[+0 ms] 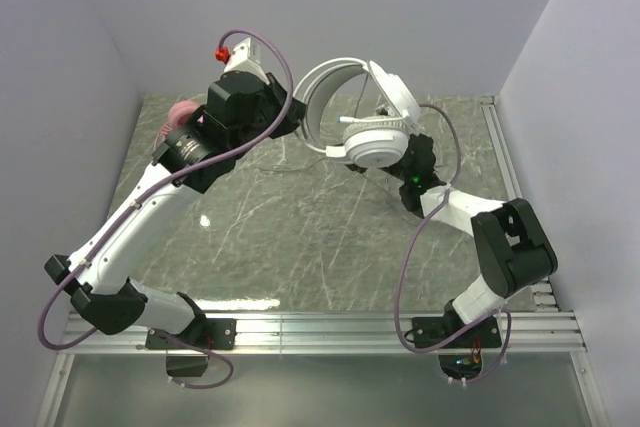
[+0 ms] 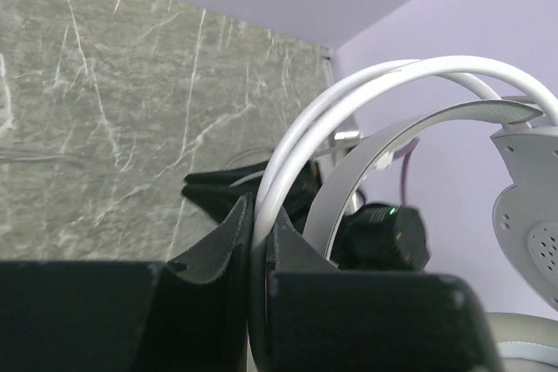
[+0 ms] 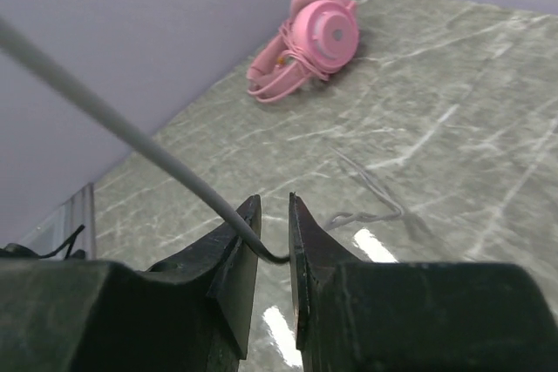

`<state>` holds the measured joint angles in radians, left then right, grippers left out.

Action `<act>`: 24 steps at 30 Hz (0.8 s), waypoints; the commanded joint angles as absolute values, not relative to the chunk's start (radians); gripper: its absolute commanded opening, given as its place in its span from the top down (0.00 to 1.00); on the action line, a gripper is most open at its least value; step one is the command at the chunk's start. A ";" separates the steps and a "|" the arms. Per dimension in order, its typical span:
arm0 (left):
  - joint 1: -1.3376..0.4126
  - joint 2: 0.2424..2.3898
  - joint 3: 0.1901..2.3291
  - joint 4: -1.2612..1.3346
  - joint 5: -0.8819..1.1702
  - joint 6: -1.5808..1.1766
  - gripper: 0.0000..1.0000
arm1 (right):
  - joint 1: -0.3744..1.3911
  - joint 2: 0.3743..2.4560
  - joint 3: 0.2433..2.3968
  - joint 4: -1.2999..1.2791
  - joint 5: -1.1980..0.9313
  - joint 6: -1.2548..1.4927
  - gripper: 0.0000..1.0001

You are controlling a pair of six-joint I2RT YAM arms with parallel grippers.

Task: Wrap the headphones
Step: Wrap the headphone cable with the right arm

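The white/grey headphones (image 1: pixel 372 127) hang in the air above the back of the table. My left gripper (image 1: pixel 292 112) is shut on their thin white headband wires (image 2: pixel 305 128), with the wide inner band and an ear cup (image 2: pixel 527 233) to its right. My right gripper (image 1: pixel 412 165) sits just below the lower ear cup. Its jaws (image 3: pixel 272 241) stand nearly closed, with the thin grey cable (image 3: pixel 131 132) pinched across the narrow gap. More of this cable (image 3: pixel 375 202) lies on the table. The pink headphones (image 3: pixel 314 37) lie at the back left, partly hidden behind my left arm in the top view (image 1: pixel 180 112).
Pale lavender walls close in the marble table (image 1: pixel 300 237) at the back and on both sides. A metal rail (image 1: pixel 500 147) runs along the right edge and another along the near edge (image 1: pixel 380 325).
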<state>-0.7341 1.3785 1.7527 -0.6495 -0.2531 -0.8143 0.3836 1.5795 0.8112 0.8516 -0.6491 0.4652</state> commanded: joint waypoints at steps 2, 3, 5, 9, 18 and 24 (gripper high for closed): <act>-0.724 1.379 1.808 -0.439 -0.304 -0.965 1.00 | 0.428 1.618 0.793 0.982 -0.630 0.514 0.74; -0.724 1.397 1.837 -0.437 -0.313 -0.969 1.00 | 0.442 1.626 0.793 0.995 -0.635 0.520 0.74; -0.724 1.425 1.885 -0.460 -0.331 -0.965 1.00 | 0.452 1.641 0.790 1.009 -0.640 0.535 0.74; -0.724 1.497 1.973 -0.486 -0.412 -0.960 1.00 | 0.486 1.644 0.766 1.067 -0.638 0.557 0.75; -0.661 1.543 1.950 -0.433 -0.541 -0.983 1.00 | 0.587 1.508 0.635 1.112 -0.618 0.580 0.84; -0.634 1.600 2.015 -0.451 -0.623 -0.937 1.00 | 0.638 1.373 0.589 0.985 -0.606 0.529 0.97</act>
<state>-0.6399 1.5959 1.9224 -0.5713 -0.5537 -0.9199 0.6128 1.4570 0.6086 1.0115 -0.6163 0.5617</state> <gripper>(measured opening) 0.108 0.066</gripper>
